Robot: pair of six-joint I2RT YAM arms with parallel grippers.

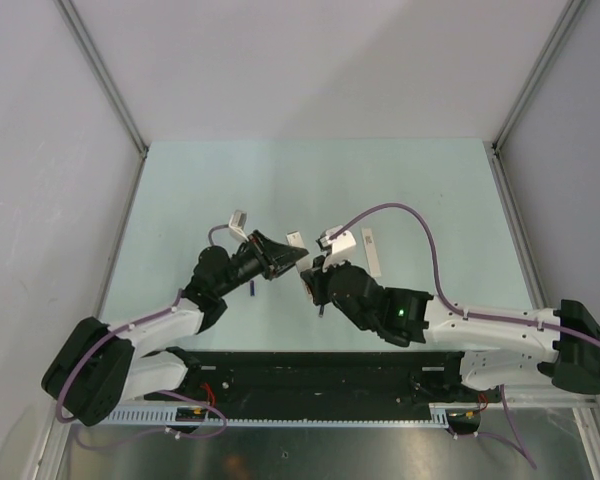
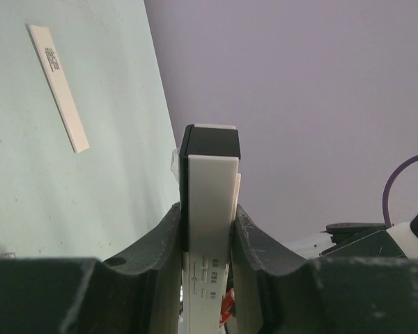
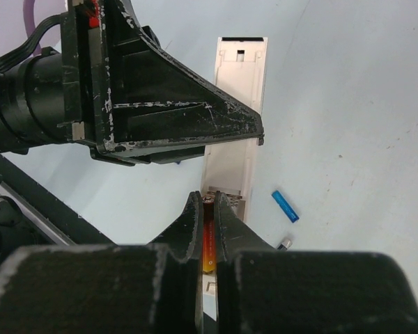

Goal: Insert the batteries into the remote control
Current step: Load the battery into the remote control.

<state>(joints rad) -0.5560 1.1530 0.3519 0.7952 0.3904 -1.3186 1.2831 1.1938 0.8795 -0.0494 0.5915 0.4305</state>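
On the left side, the left gripper (image 2: 209, 212) is squeezing the long white plastic remote control with the black end (image 2: 210, 174) by its front and back, and it is holding it up in the air above the pale green table (image 1: 180, 200), near the middle. The back of the remote is lying open, so the battery slot is showing in the right wrist view, and the part that is showing has no battery in it. Just below that slot, the right gripper (image 3: 208, 203) is pinching a small red and orange battery stick (image 3: 207, 243) tight between its fingers, with the shiny tip of the battery pointing at the near end of the slot and almost touching it. So I am thinking the step going on is putting this battery in, and it is looking like the first one. Next, the right arm is going to need to line the stick up with the slot, push it gently against the end and lay it flat before letting go, while the left one holds the remote steady. Further right, a small blue battery (image 3: 284, 207) is lying on the table, waiting its turn, and a thin flat white strip with a dark patch (image 1: 370, 252), maybe the lid, is lying well apart from both grippers
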